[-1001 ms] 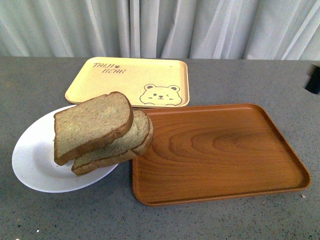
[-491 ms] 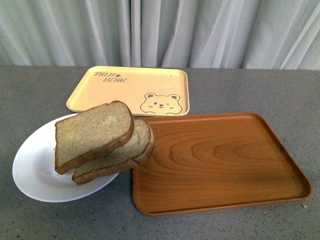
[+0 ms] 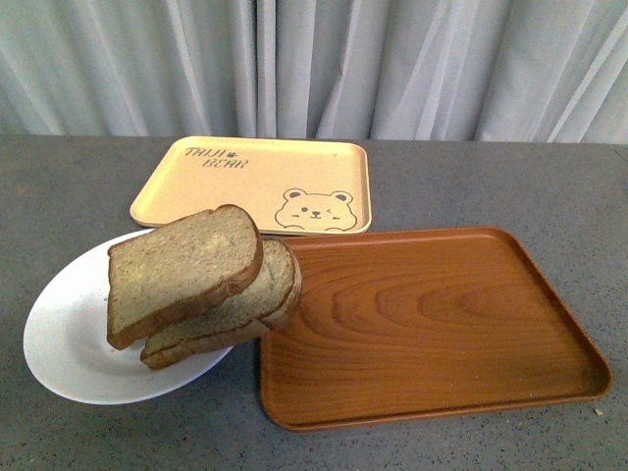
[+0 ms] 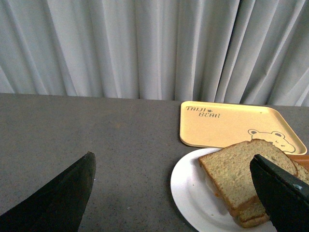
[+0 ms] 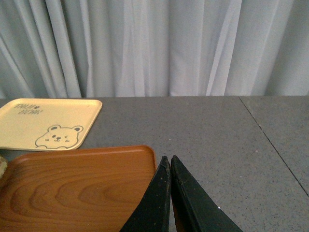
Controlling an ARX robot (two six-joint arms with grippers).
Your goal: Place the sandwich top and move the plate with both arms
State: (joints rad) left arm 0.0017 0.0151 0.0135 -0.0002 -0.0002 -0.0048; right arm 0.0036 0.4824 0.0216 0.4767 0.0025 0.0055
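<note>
The sandwich top (image 3: 183, 271) is seen lying tilted on a second bread slice (image 3: 267, 287), and both are carried by the right half of the plate (image 3: 61, 339). The plate is set on the grey table (image 3: 69, 186), at the left of the front view. The wooden tray (image 3: 432, 324) is placed just beside the plate. The lower slice appears to reach over the tray's far-left rim, though contact cannot be made out there. The bear tray (image 3: 250, 182) is laid behind both, nearer the curtain (image 3: 314, 64).

Compared with a second ago, the bread, plate and trays are found in the same arrangement. The dark shape then seen at the right edge of the front view is gone, and the whole scene is shown slightly lower in the picture.

In the left wrist view the left fingers (image 4: 63, 198) are held spread wide above the table, with the plate (image 4: 188, 193) and sandwich top (image 4: 241, 169) seen between them, untouched. In the right wrist view the right fingers (image 5: 157, 203) are pressed together with nothing between them, over the far right corner of the wooden tray (image 5: 72, 188).
</note>
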